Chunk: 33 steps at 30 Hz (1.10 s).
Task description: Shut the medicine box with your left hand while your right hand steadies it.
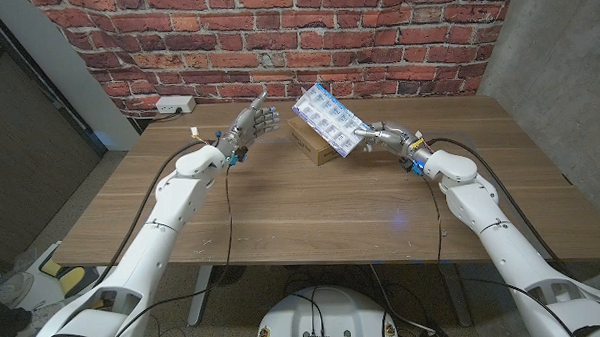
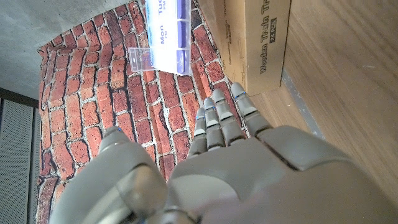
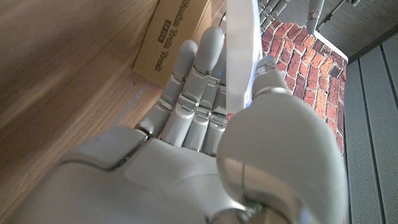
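Head view: right hand pinches the tilted medicine box above the cardboard box; left hand spread, empty, just beside | Left wrist: fingers apart near the box | Right wrist: thumb presses the box's edge.

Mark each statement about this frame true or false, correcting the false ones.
1. The right hand holds the weekly pill organizer. True.
2. The left hand grips the organizer. False: it is raised, fingers apart, clear of it.
3. The pill organizer lies flat on the wooden table. False: it is tilted up above the cardboard box.
4. A brick wall stands behind the table. True.
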Each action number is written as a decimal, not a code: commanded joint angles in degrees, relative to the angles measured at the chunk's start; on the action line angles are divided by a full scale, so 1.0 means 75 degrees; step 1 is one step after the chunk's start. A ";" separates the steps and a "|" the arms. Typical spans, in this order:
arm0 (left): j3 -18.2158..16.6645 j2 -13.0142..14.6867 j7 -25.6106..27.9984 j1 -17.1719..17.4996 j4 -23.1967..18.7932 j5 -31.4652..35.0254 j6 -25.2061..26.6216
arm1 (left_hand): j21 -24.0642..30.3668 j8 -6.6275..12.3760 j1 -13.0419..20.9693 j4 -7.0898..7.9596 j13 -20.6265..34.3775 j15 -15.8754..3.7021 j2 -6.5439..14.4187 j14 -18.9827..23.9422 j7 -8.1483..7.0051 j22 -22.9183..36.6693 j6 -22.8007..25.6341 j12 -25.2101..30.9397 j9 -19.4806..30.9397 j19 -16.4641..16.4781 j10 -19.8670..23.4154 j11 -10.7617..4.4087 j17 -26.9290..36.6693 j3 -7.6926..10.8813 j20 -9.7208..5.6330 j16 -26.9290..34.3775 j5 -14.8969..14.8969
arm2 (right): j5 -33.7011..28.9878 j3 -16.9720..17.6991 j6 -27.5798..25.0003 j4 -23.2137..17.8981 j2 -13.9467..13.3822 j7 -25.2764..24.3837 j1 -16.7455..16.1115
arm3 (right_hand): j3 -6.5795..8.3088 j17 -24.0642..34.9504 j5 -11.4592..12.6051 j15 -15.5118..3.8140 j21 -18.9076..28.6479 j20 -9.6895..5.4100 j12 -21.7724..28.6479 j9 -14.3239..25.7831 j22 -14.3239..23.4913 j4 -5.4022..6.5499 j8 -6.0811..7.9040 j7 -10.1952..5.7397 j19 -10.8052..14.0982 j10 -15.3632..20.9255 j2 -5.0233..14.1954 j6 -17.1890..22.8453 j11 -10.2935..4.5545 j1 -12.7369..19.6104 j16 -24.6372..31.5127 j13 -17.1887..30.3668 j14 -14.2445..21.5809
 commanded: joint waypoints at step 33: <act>0.0670 0.0812 0.0005 -0.0788 -0.1115 0.1445 0.1749 | 0.0095 0.0148 0.0035 -0.0096 0.0075 0.0096 -0.0505 0.0184 0.0059 -0.0001 0.0624 -0.0168 0.0174 0.0663 0.0262 -0.0032 -0.0006 -0.0417 0.0117 -0.0096 0.0028 | -0.0689 -0.0125 0.1748 0.0228 -0.0256 -0.0042 -0.0083 | 0.0164 0.0301 0.0123 -0.0356 0.0643 -0.1061 -0.0148 0.0012 0.0238 0.0321 -0.0001 -0.0538 -0.0608 0.0686 0.0658 0.0506 -0.0732 0.0570 -0.0194 0.0088 -0.0495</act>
